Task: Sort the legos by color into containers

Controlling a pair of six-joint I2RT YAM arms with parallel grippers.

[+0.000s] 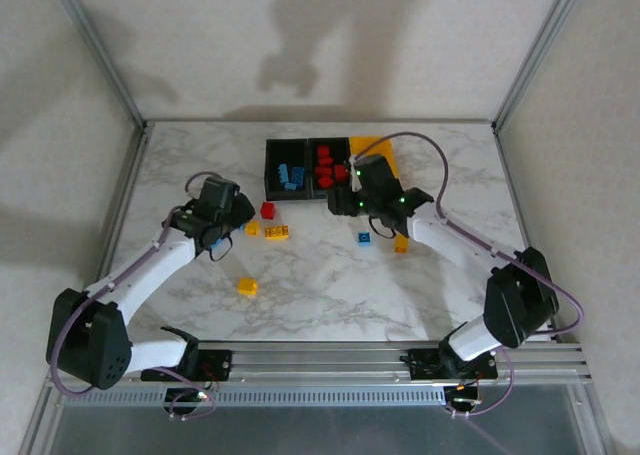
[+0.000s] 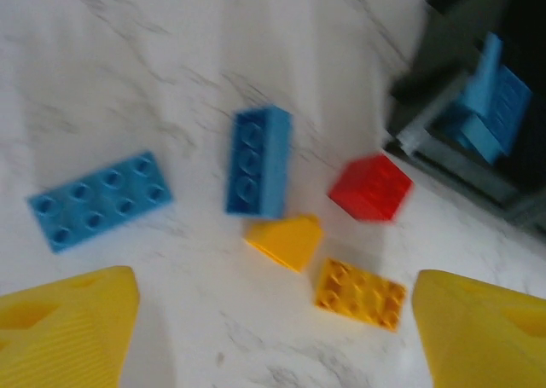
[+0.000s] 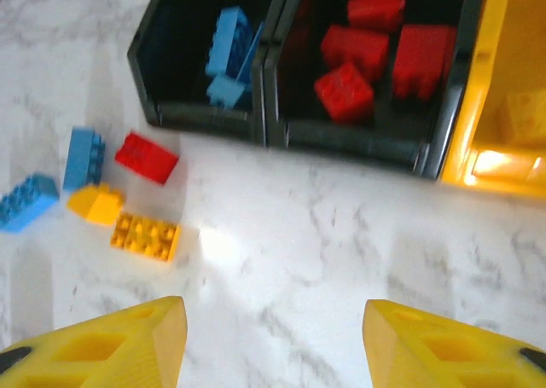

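I am reading this as the pick-up half of a sorting cycle. The left gripper (image 2: pixel 273 320) is hovering released, jaws spread wide with nothing between them, over a knot of loose legos lying at about 9 o'clock from the table's middle. In its wrist view a blue brick (image 2: pixel 258 160) is sitting near centre. A flat blue plate (image 2: pixel 98 200) is lying apart at its 9 o'clock, a red brick (image 2: pixel 371 186) at 3 o'clock, and a yellow slope (image 2: pixel 284 241) just beside its 6 o'clock end; I cannot tell whether they are touching. The right gripper (image 3: pixel 269 328) is hanging empty too, fingers parted, facing the containers at the table's 12 o'clock: the blue bin (image 3: pixel 200 115), the red bin (image 3: pixel 350 136) and the yellow bin (image 3: pixel 486 89), each already holding matching pieces. A small blue brick (image 1: pixel 363 238) and an orange-yellow brick (image 1: pixel 401 243) are waiting at 3 o'clock, and a lone yellow brick (image 1: pixel 247 286) at 8 o'clock. I am judging that the next move calls for lowering squarely over the central blue brick and closing across its long sides without nudging the slope. The tabletop (image 1: pixel 330 295) is looking smooth, white marble-patterned with grey veins, so pieces may skid. Pale walls and aluminium posts are enclosing it, with arm shadows falling on the back wall.
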